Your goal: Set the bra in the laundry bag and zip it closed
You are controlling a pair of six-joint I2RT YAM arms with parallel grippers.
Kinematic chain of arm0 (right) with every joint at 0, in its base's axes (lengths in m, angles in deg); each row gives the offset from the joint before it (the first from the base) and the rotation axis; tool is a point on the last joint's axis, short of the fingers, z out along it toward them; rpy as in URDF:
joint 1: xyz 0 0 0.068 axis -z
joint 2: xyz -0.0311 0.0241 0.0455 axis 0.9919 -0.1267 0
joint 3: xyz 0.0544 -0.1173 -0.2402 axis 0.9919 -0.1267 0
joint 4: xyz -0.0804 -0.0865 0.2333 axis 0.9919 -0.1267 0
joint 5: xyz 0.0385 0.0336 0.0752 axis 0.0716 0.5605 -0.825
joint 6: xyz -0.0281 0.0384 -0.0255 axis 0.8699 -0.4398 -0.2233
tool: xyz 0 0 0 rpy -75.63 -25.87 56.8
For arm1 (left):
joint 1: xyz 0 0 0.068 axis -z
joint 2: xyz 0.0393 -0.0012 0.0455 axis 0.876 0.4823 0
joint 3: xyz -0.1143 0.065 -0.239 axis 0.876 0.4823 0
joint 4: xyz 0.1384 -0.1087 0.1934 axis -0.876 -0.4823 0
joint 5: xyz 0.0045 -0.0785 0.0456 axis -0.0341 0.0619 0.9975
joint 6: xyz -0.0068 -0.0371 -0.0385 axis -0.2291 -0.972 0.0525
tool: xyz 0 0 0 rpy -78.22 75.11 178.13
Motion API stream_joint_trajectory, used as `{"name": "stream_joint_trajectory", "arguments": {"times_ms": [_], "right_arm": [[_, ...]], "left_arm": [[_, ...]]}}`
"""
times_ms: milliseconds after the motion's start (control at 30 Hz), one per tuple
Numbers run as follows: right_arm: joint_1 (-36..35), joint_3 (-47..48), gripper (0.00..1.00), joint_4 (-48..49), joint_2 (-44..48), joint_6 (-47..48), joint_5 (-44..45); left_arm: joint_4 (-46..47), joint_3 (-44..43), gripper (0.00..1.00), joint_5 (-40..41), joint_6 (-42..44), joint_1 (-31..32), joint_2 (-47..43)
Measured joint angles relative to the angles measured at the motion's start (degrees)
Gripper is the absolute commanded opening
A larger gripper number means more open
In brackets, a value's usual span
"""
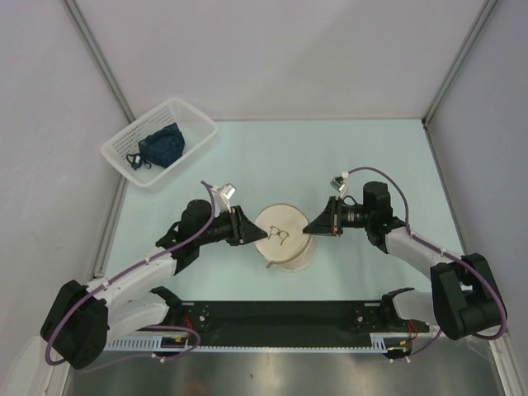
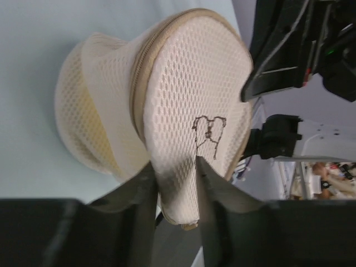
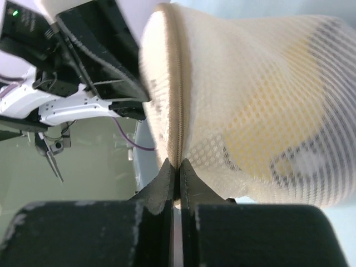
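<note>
Mesh covers the bag point(image 1: 285, 238) all over, soft, cream and full of tiny holes. The bag is a short round drum, so it has no long side. It sits in the middle of the pale green table point(image 1: 363, 157), between the two arms, with its flat lid up. On the lid is a small dark drawing point(image 2: 208, 130) of a bra. A tan zip point(image 3: 177, 83) runs round the lid's edge, and the part that shows looks joined.

The bra point(image 3: 261, 122) is inside the bag. It shows only as a yellow patch through the mesh wall, so I cannot tell which way it points.

The left gripper point(image 2: 174, 162) is at the bag's left side. Its fingers point(image 2: 139, 189) are a little apart, closing on the lid's rim between them. The right gripper point(image 3: 178, 167) is at the bag's right side. Its fingers point(image 3: 164, 183) are pressed together right where the zip line meets them, nipping the bag's edge. I cannot tell if a zip tab is in there.

A white plastic basket point(image 1: 194, 124) with slots stands at the far left corner. A dark blue garment point(image 1: 161, 146) lies in it.
</note>
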Motion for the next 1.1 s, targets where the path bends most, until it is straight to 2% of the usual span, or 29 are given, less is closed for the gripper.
{"name": "stream_joint_trajectory", "arguments": {"times_ms": [67, 100, 133, 333, 533, 567, 600, 633, 667, 700, 833, 933, 1033, 1100], "right_arm": [[0.04, 1.05, 0.05, -2.23, -0.42, 1.14, 0.90], [0.04, 1.90, 0.06, -3.58, -1.01, 1.70, 1.49], [-0.02, 2.54, 0.06, -4.44, -1.60, 2.03, 2.05], [-1.57, 5.57, 0.11, -7.67, -3.74, 2.91, 4.04], [-2.14, 7.34, 0.15, -9.31, -4.42, 3.10, 5.49], [-2.19, 7.48, 0.28, -9.66, -4.52, 3.15, 5.73], [-2.23, 7.65, 0.38, -10.25, -4.61, 3.28, 6.14], [-2.25, 7.78, 0.53, -10.80, -4.61, 3.21, 6.73], [-2.25, 8.22, 0.91, -11.58, -4.61, 3.72, 8.70], [-2.01, 8.68, 0.99, -12.70, -4.61, 3.87, 10.10], [-2.62, 13.75, 1.00, -24.15, -3.37, 8.41, 25.00], [-5.66, 15.85, 1.00, -31.12, 1.60, 10.47, 37.07], [-12.48, 15.28, 1.00, -36.22, 11.74, 10.47, 48.98], [-16.72, 12.85, 1.00, -35.91, 18.21, 9.40, 54.16]], "left_arm": [[-0.42, 0.00, 0.10, -1.05, -0.76, -0.11, -1.88], [-0.55, 0.00, 0.03, -1.75, -1.14, -0.13, -2.89], [-0.68, 0.00, 0.01, -2.27, -1.46, -0.11, -4.00], [-2.03, -0.04, 0.00, -3.37, -3.91, 0.59, -9.75], [-4.02, -0.76, 0.00, -3.13, -5.33, 0.94, -10.84], [-4.83, -1.03, 0.21, -2.95, -5.33, 1.01, -10.84], [-5.97, -1.46, 0.36, -2.34, -5.22, 1.05, -10.82], [-7.58, -2.12, 0.51, -1.40, -4.57, 1.16, -10.82], [-10.67, -3.34, 0.73, -0.24, -3.39, 1.25, -10.82], [-14.19, -4.98, 0.78, 1.38, -2.12, 1.44, -10.82], [-24.94, -10.91, 0.84, 11.17, 1.97, 1.84, -13.05], [-28.70, -11.41, 0.85, 16.76, 3.17, 1.90, -19.80], [-27.54, -8.46, 0.86, 18.99, 2.80, 2.84, -27.50], [-25.14, -4.44, 0.86, 19.04, 1.79, 3.69, -32.44]]}}
